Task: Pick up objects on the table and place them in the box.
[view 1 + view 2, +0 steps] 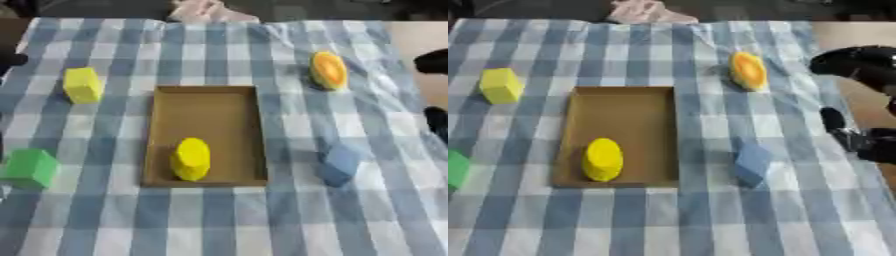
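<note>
1. Fingers of the right hand [859,137] are spread wide: we see dark, blurred shapes at the right edge of the right eye view, holding nothing that we can make out. Our left hand just shows at the left edge of the left eye view.
2. We find the shallow brown cardboard box [166,100] at the middle of the blue-and-white checked tablecloth [219,220], its long axis running away from us. One yellow rounded block [191,159] already lies inside, at the near end.
3. Four things are left outside the box: a blue angular block [752,164] just right of the box's near corner, an orange-and-yellow oval piece [748,71] further off to the right, a yellow cube-like block [82,85] at far left, and a green cube [31,168] at near left.
4. Key relation: the blue angular block lies to the left of our right hand and slightly nearer to us, between that hand and the box. We judge the right hand the better placed for it.
5. The blue block seems to stand about as tall as it is wide, so a grasp from above across its sides looks apt.
6. We judge the task partly done, with one of five pieces boxed.
</note>
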